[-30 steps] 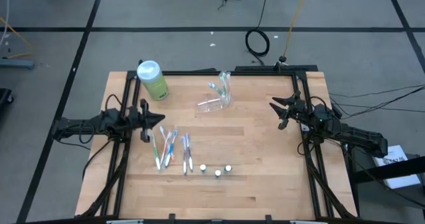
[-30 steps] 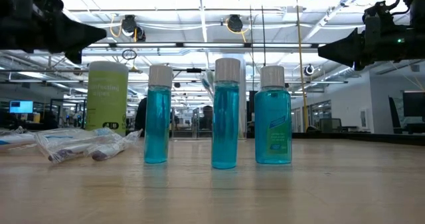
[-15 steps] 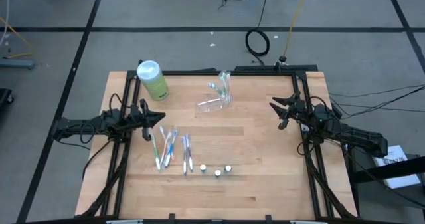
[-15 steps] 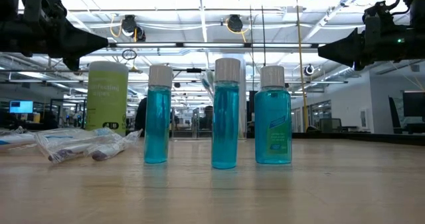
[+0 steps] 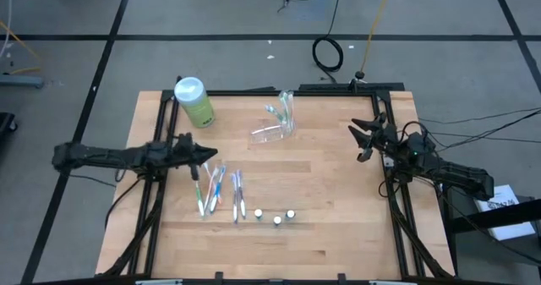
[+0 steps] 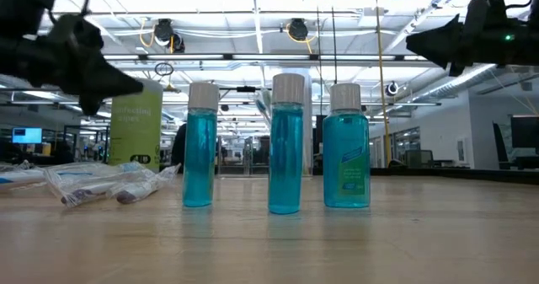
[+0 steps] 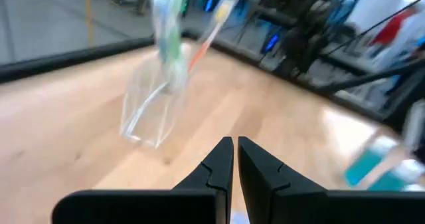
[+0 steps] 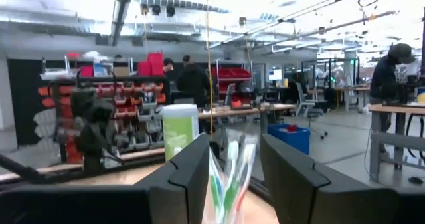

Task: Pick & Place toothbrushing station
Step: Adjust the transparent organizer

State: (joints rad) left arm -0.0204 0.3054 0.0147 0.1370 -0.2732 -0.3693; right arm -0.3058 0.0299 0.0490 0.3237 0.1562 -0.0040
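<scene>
Reaching is the step in hand, judged from above: the left gripper point(image 5: 205, 156), its fingers pinched together and empty, hangs over the wooden bench point(image 5: 338, 226) beside loose wrapped toothbrushes point(image 5: 218, 190), while the toothbrushing station point(image 5: 277, 127), a clear plastic holder carrying a few brushes, sits apart from it toward the bench's far edge, right of the light-green bottle point(image 5: 193, 100). The right gripper point(image 5: 365, 141) waits at the right edge, fingers partly spread, holding nothing.

Level with the bench, three slim bottles of blue liquid point(image 6: 286, 145) with white caps stand in a row; both grippers hover high.

Past the left wrist's closed fingers, the station point(image 7: 154, 108) shows thin, glassy, angular walls.

Between the right wrist's parted fingers, brushes point(image 8: 229, 174) rise upright.

Next, I judge, a gripper must open and close gently on a slick wall.
</scene>
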